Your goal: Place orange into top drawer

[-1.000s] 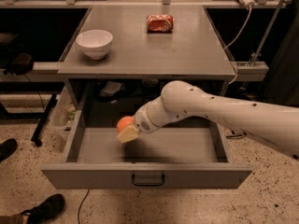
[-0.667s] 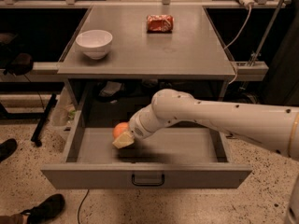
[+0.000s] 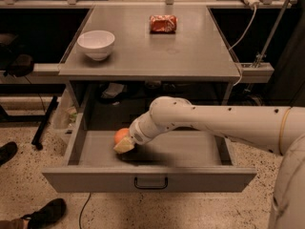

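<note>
Top drawer (image 3: 205, 179) is pulled well out from under the table's front edge, with the small dark handle (image 3: 150, 183) centred on its front panel. The white arm (image 3: 224, 123) comes in from the right side and reaches down across the drawer.

The gripper (image 3: 123, 141) is inside the drawer, in its left half, below the front-left part of the table. It is letting go of the orange (image 3: 120, 134). One pale finger (image 3: 124, 147) shows under and in front of the fruit; the other is hidden behind it. The jaws are wider than the fruit.

The orange sits low in the drawer, left of centre and nearer the left wall than the right. Can't tell whether it touches the drawer floor. There is a dark shadow on the drawer floor just right of the gripper.

On the table top (image 3: 190, 56), the white bowl (image 3: 96, 44) is upright near the left edge, towards the front-left corner. The red-orange snack bag (image 3: 163, 23) lies near the back edge, roughly mid-width. The two are well apart, and both are well away from the gripper.

A white cable (image 3: 242, 30) hangs past the back-right corner. On the floor, one dark shoe (image 3: 46, 213) is off the drawer's front-left corner, and a second shoe (image 3: 6, 152) is at the far left.
</note>
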Controlling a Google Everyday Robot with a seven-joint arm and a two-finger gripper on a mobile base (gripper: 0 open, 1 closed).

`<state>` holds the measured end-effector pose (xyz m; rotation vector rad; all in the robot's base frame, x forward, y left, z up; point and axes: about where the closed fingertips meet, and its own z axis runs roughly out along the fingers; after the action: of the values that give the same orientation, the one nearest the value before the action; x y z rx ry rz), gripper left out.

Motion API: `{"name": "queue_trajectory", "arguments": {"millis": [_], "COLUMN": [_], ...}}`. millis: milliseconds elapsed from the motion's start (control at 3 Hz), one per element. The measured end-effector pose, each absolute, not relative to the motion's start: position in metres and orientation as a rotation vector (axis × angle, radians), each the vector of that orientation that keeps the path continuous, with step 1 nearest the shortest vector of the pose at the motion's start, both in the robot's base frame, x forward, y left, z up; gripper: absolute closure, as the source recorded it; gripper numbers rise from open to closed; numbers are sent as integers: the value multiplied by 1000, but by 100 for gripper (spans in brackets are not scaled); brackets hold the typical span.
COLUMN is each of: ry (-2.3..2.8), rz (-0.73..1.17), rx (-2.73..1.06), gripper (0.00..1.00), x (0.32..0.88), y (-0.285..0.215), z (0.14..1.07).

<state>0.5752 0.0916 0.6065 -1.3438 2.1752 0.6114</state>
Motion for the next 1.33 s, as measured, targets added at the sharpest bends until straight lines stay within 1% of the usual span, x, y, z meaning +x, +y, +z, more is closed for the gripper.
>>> {"name": "queue_trajectory", "arguments": {"millis": [333, 667, 1333], "ry": [2184, 2164, 2086], "rz": [615, 617, 667], "rx": [-1274, -1219, -1184], "gripper": [18, 0, 0], "x": [581, 585, 588], "y": [77, 60, 24], "z": [609, 624, 669]}}
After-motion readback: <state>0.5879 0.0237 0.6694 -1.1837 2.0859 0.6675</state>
